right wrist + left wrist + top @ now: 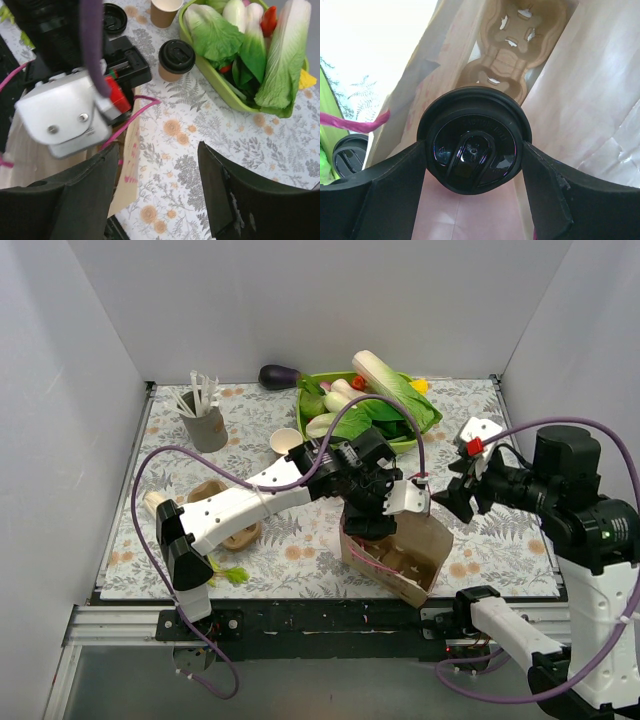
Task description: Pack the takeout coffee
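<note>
My left gripper (372, 525) is shut on a takeout coffee cup, its black lid (472, 152) filling the space between the fingers. It holds the cup in the mouth of an open paper bag (425, 540), above a brown pulp cup tray (515, 45) lying inside. My right gripper (447, 502) is open and empty, hovering just right of the bag edge (127, 165). A second lidded cup (176, 57) stands on the mat beside the green tray. An open lidless tan cup (285, 443) stands behind the left arm, and it also shows in the right wrist view (165, 10).
A green tray (425, 430) of vegetables sits at the back. A grey cup of white sticks (205, 420) is back left, an eggplant (278, 375) at the rear wall. A loose black lid (114, 17) lies near the cups. Brown pulp pieces (240, 535) lie under the left arm.
</note>
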Controlling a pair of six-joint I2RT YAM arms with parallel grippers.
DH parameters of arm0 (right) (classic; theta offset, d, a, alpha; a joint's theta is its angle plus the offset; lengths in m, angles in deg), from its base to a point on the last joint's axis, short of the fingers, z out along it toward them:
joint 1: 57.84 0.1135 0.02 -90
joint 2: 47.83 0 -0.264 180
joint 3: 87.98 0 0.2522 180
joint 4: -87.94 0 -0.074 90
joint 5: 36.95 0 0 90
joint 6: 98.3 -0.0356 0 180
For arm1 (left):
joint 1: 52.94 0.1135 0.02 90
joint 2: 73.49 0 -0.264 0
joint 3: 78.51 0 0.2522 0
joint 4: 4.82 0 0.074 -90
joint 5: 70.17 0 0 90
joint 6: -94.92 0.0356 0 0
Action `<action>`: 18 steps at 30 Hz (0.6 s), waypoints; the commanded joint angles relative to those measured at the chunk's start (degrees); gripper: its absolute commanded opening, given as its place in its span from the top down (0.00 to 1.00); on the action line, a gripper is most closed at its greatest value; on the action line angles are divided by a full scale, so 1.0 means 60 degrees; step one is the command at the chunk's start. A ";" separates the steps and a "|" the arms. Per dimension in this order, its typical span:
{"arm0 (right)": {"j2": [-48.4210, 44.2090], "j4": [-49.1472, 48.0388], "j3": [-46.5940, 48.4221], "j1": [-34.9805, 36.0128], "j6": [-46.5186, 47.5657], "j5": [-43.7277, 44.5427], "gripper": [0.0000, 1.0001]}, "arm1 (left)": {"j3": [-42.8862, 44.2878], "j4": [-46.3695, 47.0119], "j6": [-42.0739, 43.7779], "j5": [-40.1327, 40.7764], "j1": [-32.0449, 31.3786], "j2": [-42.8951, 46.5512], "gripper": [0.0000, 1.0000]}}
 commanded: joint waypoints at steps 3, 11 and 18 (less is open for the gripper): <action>-0.0826 0.1641 -0.0249 0.0050 -0.0144 -0.0895 0.28 | -0.0301 0.0186 -0.0259 0.0039 0.0012 0.0780 1.00; -0.1487 0.1306 -0.1760 0.0065 0.0077 -0.1091 0.27 | -0.0257 0.0098 -0.0259 0.0039 0.0026 0.0926 1.00; -0.1150 -0.0070 -0.3005 0.0065 0.0106 -0.0722 0.39 | -0.0652 0.0098 -0.0186 0.0024 0.0012 0.1248 1.00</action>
